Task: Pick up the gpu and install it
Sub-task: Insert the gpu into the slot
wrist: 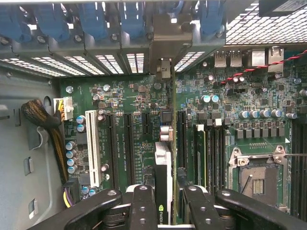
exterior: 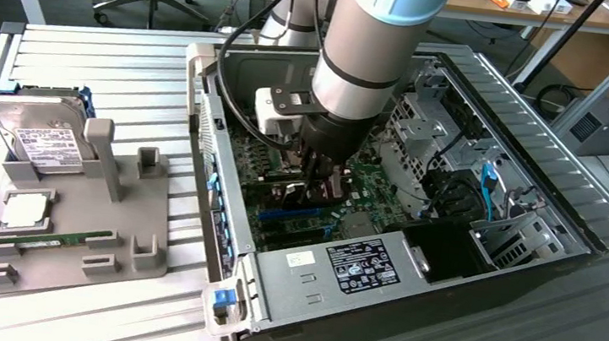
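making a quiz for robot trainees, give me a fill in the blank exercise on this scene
1. The gripper is shut on the ____.
2. The held card hangs above the green ____ inside the computer case.
3. The hard drive sits in a ____ frame.
4. The grey holder stands at the exterior view's ____ of the case.
Missing: gpu; motherboard; blue; left.

- The wrist view's edge is cutting off the gripper [wrist: 169,192] and the near end of the gpu [wrist: 163,165].
- The arm [exterior: 376,51] is covering most of the gpu in the exterior view.
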You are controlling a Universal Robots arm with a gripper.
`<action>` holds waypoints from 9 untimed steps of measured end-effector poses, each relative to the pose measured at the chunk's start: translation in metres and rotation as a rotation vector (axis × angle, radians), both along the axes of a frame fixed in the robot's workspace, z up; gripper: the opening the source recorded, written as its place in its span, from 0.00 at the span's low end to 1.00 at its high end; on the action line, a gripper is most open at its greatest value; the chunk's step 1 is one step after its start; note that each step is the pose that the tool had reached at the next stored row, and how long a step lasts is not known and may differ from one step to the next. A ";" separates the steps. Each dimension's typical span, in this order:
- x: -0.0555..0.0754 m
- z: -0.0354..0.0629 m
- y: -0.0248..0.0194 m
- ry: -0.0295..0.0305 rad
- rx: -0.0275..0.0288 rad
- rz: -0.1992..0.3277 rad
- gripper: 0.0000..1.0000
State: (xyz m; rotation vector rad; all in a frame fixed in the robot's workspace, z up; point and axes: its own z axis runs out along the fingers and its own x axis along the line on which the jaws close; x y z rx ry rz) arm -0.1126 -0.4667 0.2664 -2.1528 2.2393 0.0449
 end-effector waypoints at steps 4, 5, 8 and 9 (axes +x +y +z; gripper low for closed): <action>0.000 0.0000 0.0000 0.0000 0.0000 0.000 0.27; 0.000 0.0000 0.0000 0.0000 0.0000 0.000 0.27; 0.000 0.0000 0.0000 0.0000 0.0000 0.000 0.27; 0.000 0.0000 0.0000 0.0000 0.0000 0.000 0.27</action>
